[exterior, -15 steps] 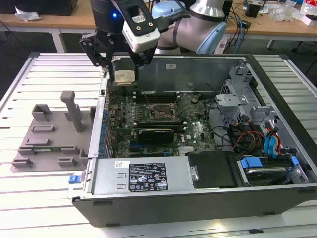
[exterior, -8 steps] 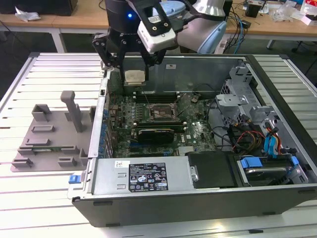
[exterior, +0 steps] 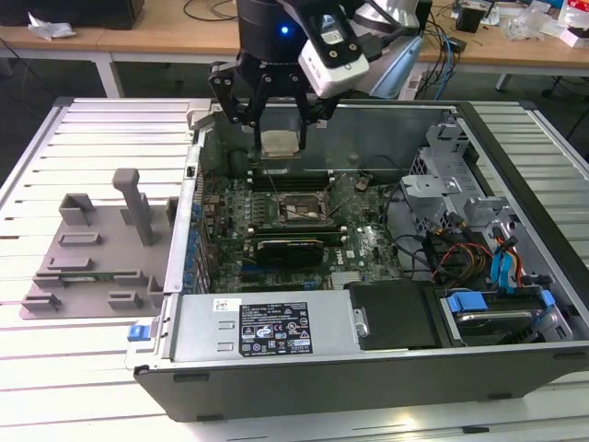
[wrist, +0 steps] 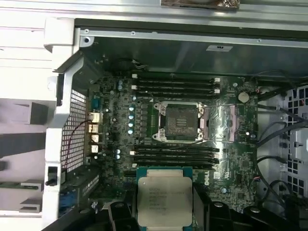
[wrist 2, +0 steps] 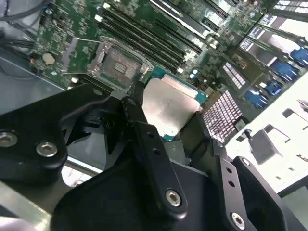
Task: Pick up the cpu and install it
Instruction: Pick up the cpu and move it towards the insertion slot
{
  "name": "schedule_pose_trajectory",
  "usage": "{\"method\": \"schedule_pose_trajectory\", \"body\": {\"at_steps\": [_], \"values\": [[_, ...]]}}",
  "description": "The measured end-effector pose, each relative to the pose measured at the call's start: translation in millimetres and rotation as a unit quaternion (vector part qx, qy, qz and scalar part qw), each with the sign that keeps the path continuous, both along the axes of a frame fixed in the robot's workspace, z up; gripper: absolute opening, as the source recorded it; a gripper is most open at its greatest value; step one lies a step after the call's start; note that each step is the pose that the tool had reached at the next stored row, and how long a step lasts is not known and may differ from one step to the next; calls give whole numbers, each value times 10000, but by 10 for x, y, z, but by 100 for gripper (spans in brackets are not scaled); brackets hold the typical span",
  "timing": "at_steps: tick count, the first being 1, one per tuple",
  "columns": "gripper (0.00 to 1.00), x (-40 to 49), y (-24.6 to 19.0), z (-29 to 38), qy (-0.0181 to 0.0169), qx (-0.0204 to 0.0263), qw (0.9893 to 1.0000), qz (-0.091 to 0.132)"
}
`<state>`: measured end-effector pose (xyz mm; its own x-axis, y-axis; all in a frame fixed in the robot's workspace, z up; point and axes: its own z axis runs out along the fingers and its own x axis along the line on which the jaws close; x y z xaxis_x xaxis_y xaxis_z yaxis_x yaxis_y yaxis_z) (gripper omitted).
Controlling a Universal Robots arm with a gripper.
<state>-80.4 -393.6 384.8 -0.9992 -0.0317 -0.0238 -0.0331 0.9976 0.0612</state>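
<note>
A white ribbed desk point(exterior: 92, 129) carries an open computer case point(exterior: 368, 387) lying on its side. A grey plastic tray point(exterior: 83, 267) stands beside the case, at the exterior view's left. The jaws of the arm hang over the far part of the case and pinch the cpu point(exterior: 279, 143) between them by two opposite edges. In the first wrist view its silver top faces the camera.

The cpu is in the air, above the green board point(wrist: 240, 163) and apart from the socket point(exterior: 299, 210), which lies uncovered in the middle of the board between the rows of long memory slots.

I judge the cpu to be light, thin and fully stiff, so it will not bend in the grip. Its smooth metal top is probably slippery. The hidden underside is likely delicate, as is the socket below. So the thin edges, where the jaws hold it, seem the right place to grip, and the chip should be kept level.
</note>
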Motion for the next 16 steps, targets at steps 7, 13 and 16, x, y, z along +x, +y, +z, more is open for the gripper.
{"method": "schedule_pose_trajectory", "body": {"at_steps": [7,13,16], "values": [[55,296,0,0,0,0,10000,0],[55,345,8,-152,0,0,10000,0],[55,352,60,-227,0,1,10000,1]]}}
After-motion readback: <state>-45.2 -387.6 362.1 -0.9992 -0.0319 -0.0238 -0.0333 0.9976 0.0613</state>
